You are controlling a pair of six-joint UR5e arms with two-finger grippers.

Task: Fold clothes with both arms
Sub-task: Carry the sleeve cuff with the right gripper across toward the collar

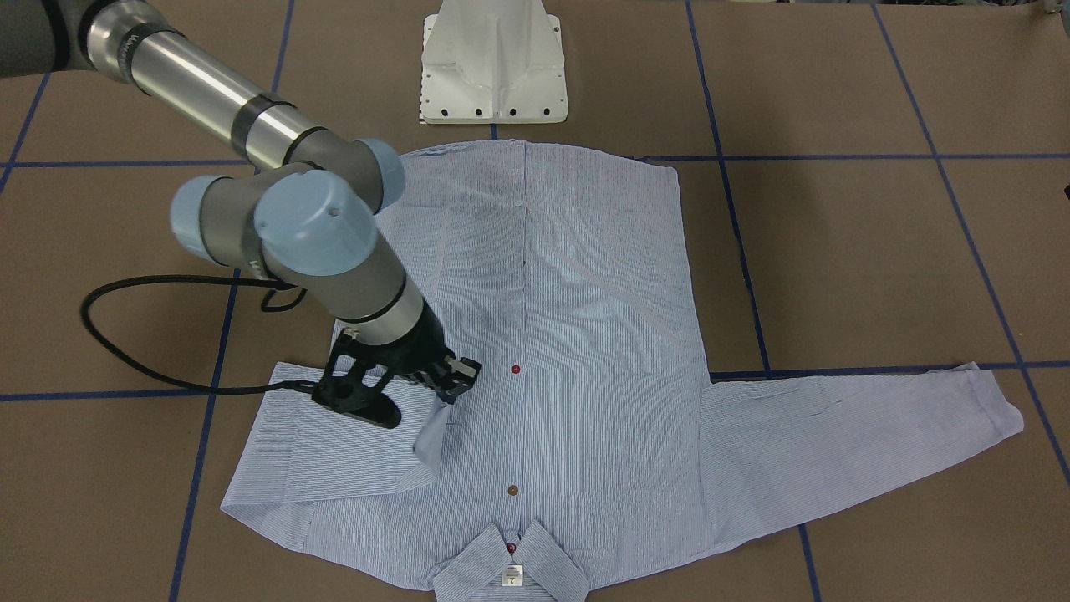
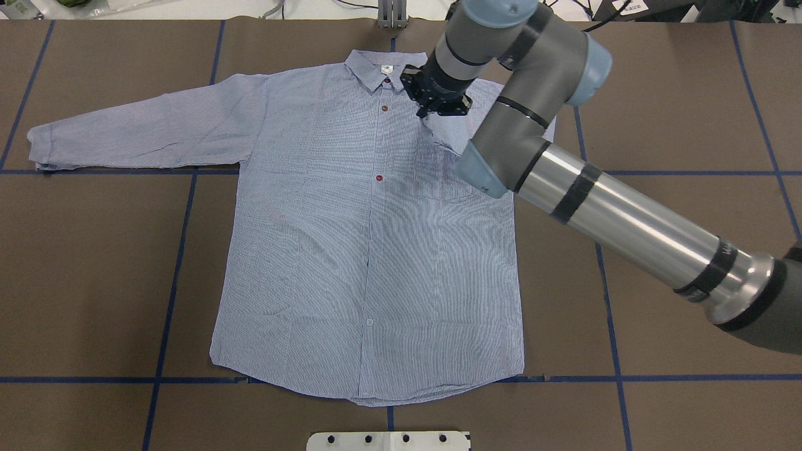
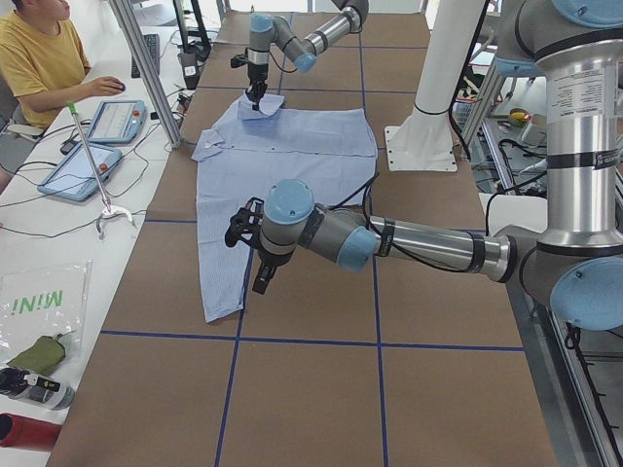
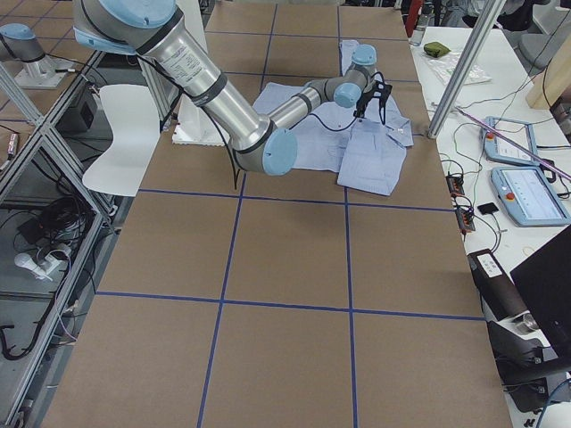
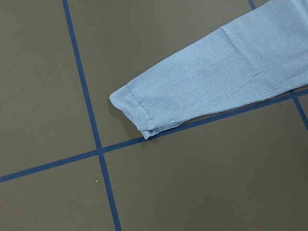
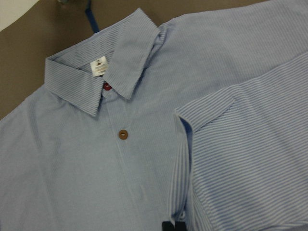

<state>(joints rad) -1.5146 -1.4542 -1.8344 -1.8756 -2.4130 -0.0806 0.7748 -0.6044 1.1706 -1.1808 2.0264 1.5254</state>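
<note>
Folding stood at an early stage, I judged: my right tool (image 1: 447, 393), near the pointed collar (image 1: 510, 568) of the light blue-and-white finely striped button-up shirt (image 1: 585, 334), pinched one cuff (image 1: 430, 439), that sleeve still being carried across the chest. The other sleeve (image 2: 144, 131) stretched flat on the brown bench (image 1: 878, 251), well apart from the collar; of my left tool (image 3: 259, 272) I couldn't tell the gape.

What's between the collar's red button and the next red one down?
One brown button, on the placket of the shirt; overhead and front-facing views both show it.
</note>
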